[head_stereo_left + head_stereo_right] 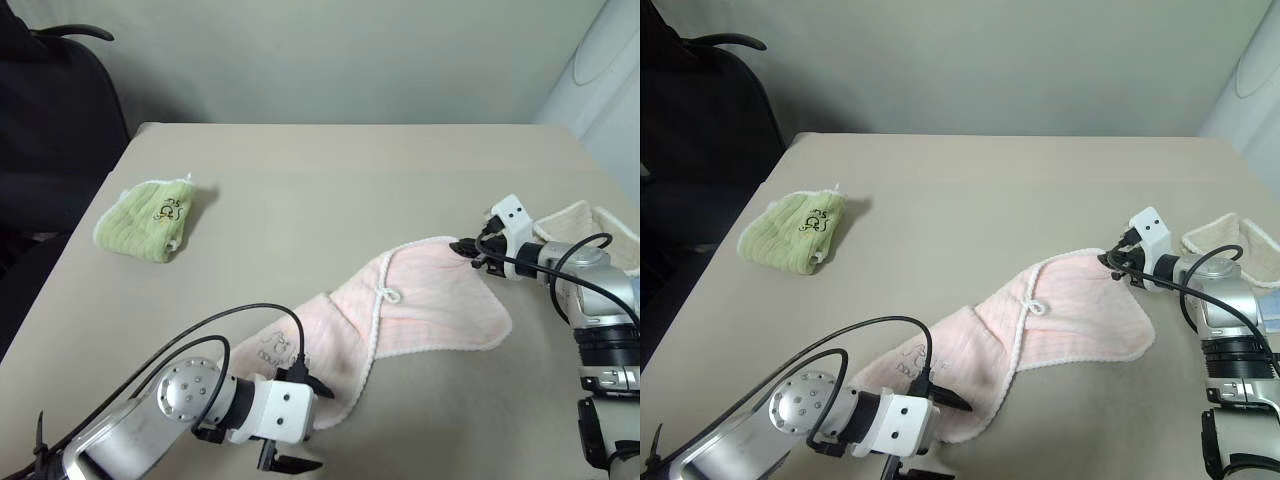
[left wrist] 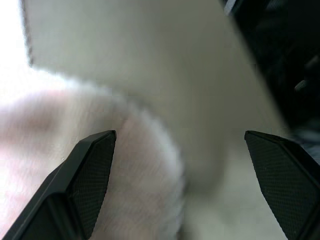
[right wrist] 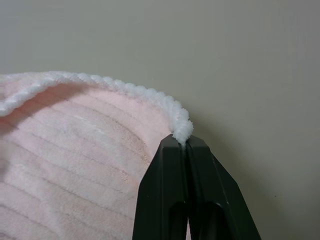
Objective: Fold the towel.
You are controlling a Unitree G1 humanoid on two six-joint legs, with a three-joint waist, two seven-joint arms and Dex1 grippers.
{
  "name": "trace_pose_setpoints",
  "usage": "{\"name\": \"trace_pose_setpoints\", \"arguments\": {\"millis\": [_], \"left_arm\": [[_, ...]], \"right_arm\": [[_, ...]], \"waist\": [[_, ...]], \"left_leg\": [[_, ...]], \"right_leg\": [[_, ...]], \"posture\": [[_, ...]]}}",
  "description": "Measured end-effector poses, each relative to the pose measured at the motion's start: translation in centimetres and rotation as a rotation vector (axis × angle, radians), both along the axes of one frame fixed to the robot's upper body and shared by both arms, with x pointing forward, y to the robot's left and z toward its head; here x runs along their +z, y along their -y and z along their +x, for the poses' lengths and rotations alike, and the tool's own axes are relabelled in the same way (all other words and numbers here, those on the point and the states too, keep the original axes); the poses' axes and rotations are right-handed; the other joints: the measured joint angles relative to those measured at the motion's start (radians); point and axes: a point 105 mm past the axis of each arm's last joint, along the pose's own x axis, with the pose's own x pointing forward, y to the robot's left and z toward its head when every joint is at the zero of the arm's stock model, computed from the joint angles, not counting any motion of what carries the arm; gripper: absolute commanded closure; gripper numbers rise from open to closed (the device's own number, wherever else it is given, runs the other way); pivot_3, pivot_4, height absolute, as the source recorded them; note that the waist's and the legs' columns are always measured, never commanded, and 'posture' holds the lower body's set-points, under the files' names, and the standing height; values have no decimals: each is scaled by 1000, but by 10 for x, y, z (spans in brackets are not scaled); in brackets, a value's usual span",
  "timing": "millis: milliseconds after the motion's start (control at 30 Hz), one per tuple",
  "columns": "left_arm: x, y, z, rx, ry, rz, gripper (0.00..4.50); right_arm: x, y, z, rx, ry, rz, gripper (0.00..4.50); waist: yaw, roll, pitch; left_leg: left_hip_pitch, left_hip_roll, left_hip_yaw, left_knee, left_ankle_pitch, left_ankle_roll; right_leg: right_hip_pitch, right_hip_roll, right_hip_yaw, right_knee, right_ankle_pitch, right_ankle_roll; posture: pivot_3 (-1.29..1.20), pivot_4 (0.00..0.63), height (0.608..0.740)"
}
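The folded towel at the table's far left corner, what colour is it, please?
Light green, with a small embroidered motif; clearest in the left eye view.

Pale pink towel (image 1: 430,300), white trim; green towel (image 1: 150,220).

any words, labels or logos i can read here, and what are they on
None can be read for certain.
Pink towel: dark embroidered lettering near the left pincer, partly hidden and too small to read.
Green towel: a small embroidered motif with tiny lettering, too small to read.
Cream towel: no text visible.
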Motion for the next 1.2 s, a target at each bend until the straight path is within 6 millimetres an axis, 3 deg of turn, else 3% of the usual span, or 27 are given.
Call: {"name": "trace_pose_setpoints", "arguments": {"millis": [200,233,333,667,933,1067,1200], "left_arm": [[-5,-3,1,-4,18,2,31],[-5,-3,2,1,15,-3,190],[-7,-1,4,11,13,-21,922],[-6,0,14,45,48,-50,4419],[5,-4,17,149,-43,-155,4467],[40,-3,31,283,-96,-365,4467],[82,-20,56,440,-95,-560,4467]], "right_arm": [[-3,0,-6,-15,-14,6,4500],[-5,1,-7,-20,-19,9,4500],[-7,0,-9,-25,-25,13,4500],[-4,0,-9,-39,-16,24,4500],[-1,2,-4,-43,7,28,4500],[5,4,-3,-29,43,20,4500],[9,16,-1,-45,67,-2,4500]], "waist": [[1,1,-1],[1,1,-1],[2,2,-1],[2,3,-2],[-1,3,-2],[3,3,-2],[4,3,-2]], "left_leg": [[0,0,0,0,0,0],[0,0,0,0,0,0],[1,0,0,0,0,1],[3,0,0,0,1,1],[3,0,0,0,1,1],[3,0,0,0,1,1],[3,0,1,0,1,0]], "right_leg": [[0,0,0,0,0,0],[0,0,0,0,0,0],[1,0,0,0,0,1],[3,0,0,0,0,1],[3,1,0,0,0,1],[3,1,0,0,0,1],[4,1,0,0,0,1]], "posture": [[0,150,740],[0,150,740],[0,150,740],[0,150,740],[0,150,740],[0,150,740],[0,150,740]]}}
